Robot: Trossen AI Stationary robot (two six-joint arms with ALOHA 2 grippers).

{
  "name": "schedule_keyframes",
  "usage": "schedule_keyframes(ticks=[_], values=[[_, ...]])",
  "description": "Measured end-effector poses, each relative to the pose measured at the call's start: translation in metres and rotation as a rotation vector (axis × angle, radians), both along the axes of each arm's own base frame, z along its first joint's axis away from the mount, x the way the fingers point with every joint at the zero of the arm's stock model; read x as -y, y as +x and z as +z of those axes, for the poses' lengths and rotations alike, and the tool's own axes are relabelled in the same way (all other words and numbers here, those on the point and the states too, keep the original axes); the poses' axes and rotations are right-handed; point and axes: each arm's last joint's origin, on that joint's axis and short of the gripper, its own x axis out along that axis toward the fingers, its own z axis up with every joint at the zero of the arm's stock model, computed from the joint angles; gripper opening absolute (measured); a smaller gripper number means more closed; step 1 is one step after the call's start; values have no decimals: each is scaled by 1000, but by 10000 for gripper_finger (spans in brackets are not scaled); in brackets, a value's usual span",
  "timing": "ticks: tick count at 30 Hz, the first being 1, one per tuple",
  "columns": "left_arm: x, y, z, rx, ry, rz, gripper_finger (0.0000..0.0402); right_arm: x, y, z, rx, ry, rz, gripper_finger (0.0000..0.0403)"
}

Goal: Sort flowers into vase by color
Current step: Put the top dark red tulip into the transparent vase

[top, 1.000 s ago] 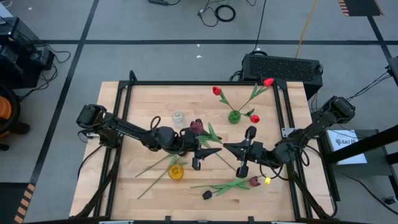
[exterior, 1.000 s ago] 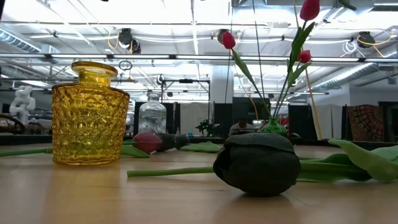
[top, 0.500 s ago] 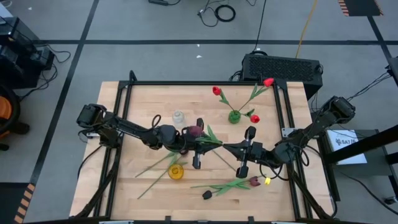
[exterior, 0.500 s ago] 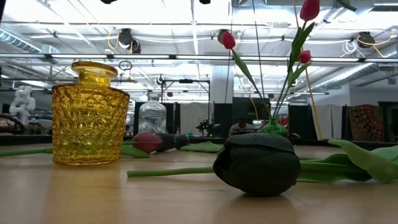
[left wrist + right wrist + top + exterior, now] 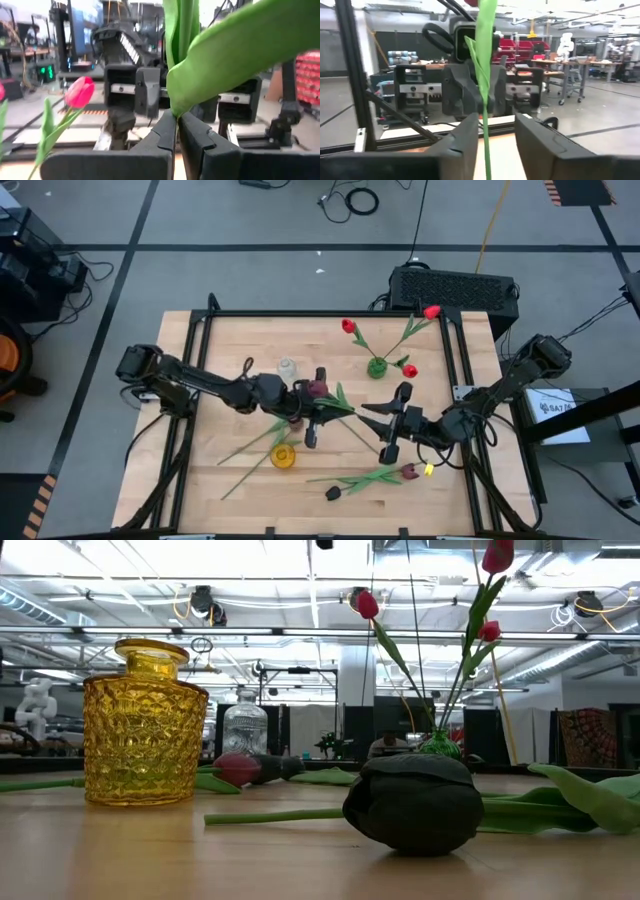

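My left gripper [image 5: 333, 412] is shut on a tulip with a maroon head [image 5: 317, 389] and broad green leaves [image 5: 240, 45], over the middle of the table. My right gripper [image 5: 366, 416] faces it from the right, open. The tulip's thin stem [image 5: 484, 125] runs up between the right fingers, close to one of them. A green vase [image 5: 376, 367] at the far right holds three red tulips. A clear vase [image 5: 287, 368] and a yellow vase [image 5: 283, 457] stand further left. More tulips [image 5: 375, 477] lie near the front edge. My left gripper pinches the tulip's stem just under the base of a leaf [image 5: 175, 114] between its two fingers. The fingers come level from the table's left and lie across the stem. The leaf and head rise above the fingers; the lower stem is hidden by them.
In the low view a dark tulip head [image 5: 415, 802] lies close to the near edge, and a maroon head [image 5: 237, 768] lies beyond the yellow vase [image 5: 145, 725]. Loose stems [image 5: 250, 445] lie left of the yellow vase. A black frame [image 5: 200, 330] borders the table.
My left gripper has shut on the tulip's stem, having been open a second ago. My right gripper, shut on the same stem before, has opened slightly. The tulip has stayed about where it was between the two grippers.
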Motion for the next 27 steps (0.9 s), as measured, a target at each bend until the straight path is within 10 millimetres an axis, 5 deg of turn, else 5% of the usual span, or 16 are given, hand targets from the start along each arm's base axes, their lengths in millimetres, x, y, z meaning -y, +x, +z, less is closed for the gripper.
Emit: schedule_keyframes(ticks=[9,18,27], values=[[-15,-59,33,-84,44,50,17,-8,-13,6,-18,-43,-51,179],[-45,-134,16,-52,64,337,17,-9,-14,7,-19,-48,-52,174],[-69,-189,18,-54,-20,438,17,-9,-14,7,-25,-66,-54,173]])
